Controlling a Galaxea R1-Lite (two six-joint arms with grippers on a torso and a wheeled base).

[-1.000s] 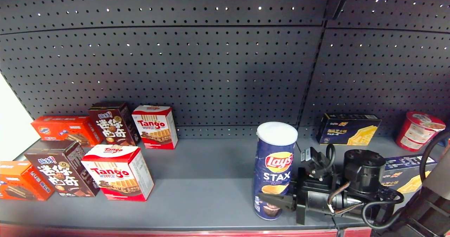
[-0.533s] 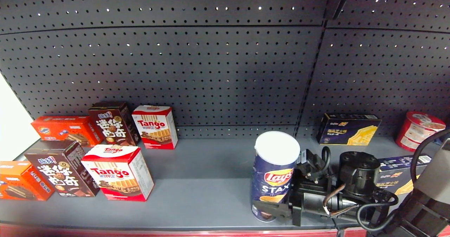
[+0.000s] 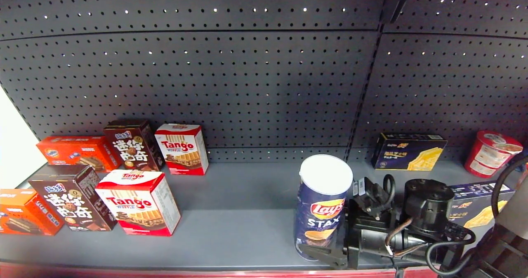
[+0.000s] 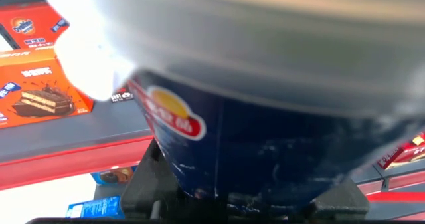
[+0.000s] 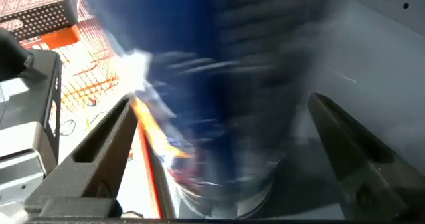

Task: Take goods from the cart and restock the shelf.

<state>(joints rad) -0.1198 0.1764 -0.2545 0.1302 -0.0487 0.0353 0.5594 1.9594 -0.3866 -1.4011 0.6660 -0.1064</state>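
Note:
A blue chip can [image 3: 321,203] with a white lid stands on the grey shelf [image 3: 239,212], right of centre, leaning slightly toward the front edge. My right gripper [image 3: 317,245] reaches in from the right at the can's base, open, with one finger on each side. In the right wrist view the can [image 5: 219,117] sits between the spread fingers [image 5: 99,157], with a gap on both sides. My left gripper [image 4: 246,197] is shut on a second blue can [image 4: 265,137], held in front of a red-edged shelf.
Wafer and biscuit boxes [image 3: 140,199] crowd the shelf's left end in two rows. A dark blue box [image 3: 406,151] and a red cup [image 3: 491,153] stand at the back right, and another blue box [image 3: 478,203] lies behind my right arm. Pegboard backs the shelf.
The can came down and tipped slightly forward, its lid now lower. My right gripper's near finger has moved off the can toward the shelf's front edge.

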